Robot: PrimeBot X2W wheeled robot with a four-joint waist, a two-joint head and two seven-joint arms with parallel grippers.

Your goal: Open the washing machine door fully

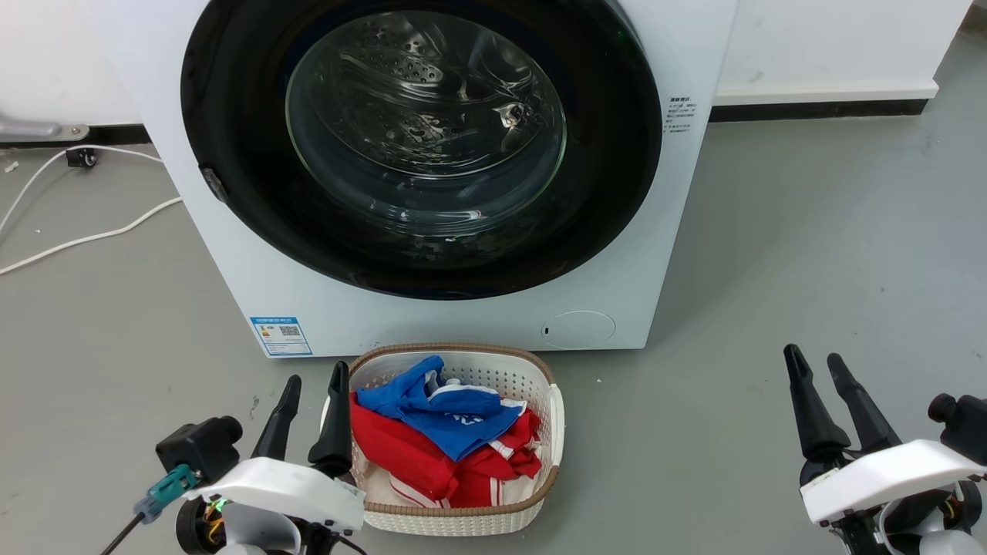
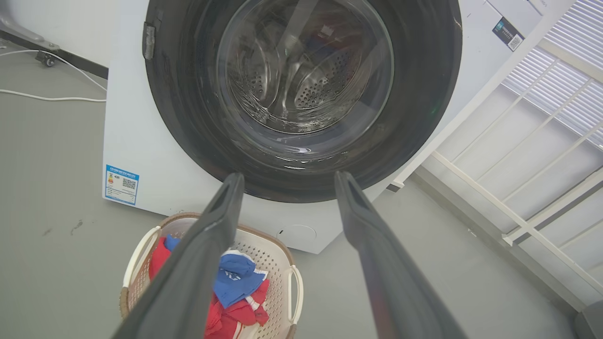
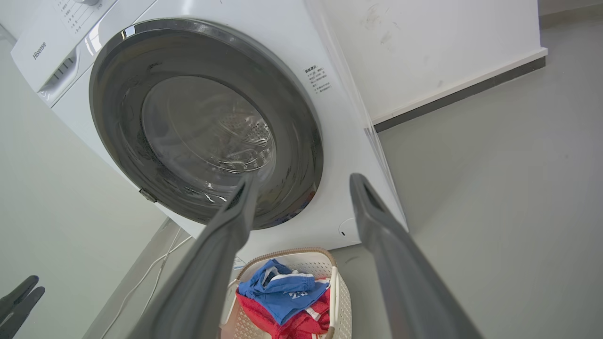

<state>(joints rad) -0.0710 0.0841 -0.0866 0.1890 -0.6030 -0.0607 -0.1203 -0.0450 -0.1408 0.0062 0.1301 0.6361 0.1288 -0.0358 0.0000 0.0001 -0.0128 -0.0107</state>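
Observation:
The washing machine [image 1: 231, 262] is a white front-loader standing on the grey floor straight ahead. Its washing machine door [image 1: 424, 146], a glossy black ring around a bulging glass bowl, lies flat against the front, shut. A small grey catch [image 1: 212, 183] sits on the door's left rim. My left gripper [image 1: 316, 374] is low at the left, open and empty, just beside a laundry basket. My right gripper [image 1: 813, 354] is low at the right, open and empty, well clear of the machine. In the wrist views, the left gripper [image 2: 288, 175] and right gripper [image 3: 304, 176] both point at the door [image 2: 301, 70] [image 3: 207, 127] from a distance.
A white laundry basket [image 1: 551, 432] with red and blue clothes stands on the floor right before the machine. White cables [image 1: 77, 239] run over the floor at the left. A wall with a dark skirting [image 1: 817, 108] closes the back right. A white slatted frame [image 2: 532, 141] stands beside the machine.

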